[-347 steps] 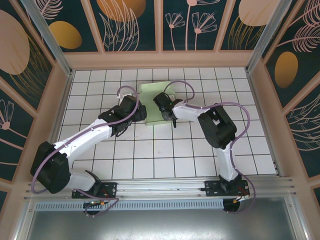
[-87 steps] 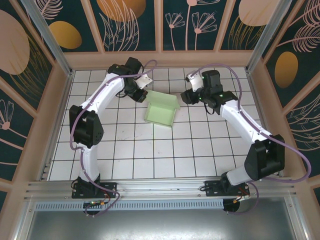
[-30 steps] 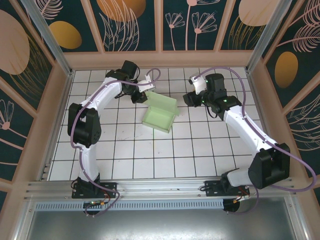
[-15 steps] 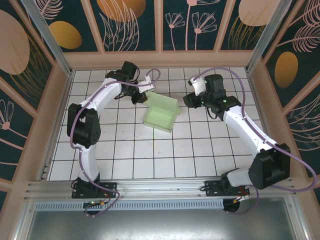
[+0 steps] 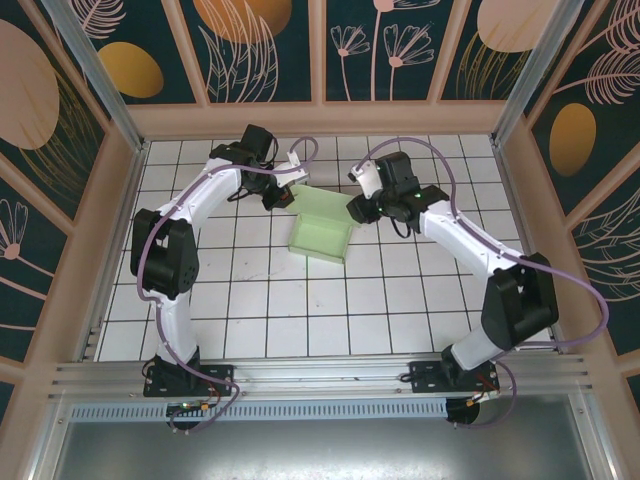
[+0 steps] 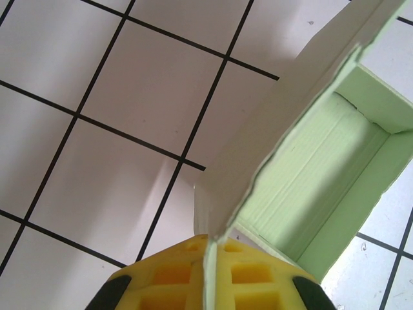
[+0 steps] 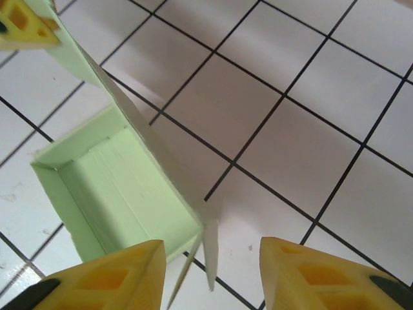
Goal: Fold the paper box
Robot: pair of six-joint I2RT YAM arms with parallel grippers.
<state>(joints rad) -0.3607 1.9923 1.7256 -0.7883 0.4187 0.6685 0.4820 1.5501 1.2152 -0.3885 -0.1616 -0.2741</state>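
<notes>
- Left gripper [image 6: 210, 284] is clamping the left end of the paper box [image 5: 320, 235] by its raised lid flap.
- Right gripper [image 7: 208, 278] is holding its fingers apart, straddling the flap's right corner tab, not yet gripping.
- The box is sitting far-centre on the table [image 5: 250, 320], opening upward, long axis running left-right between both grippers.

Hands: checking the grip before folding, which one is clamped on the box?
The left hand, pinching the box's raised flap; the right hand is open, the flap's corner loose between its fingers.
</notes>
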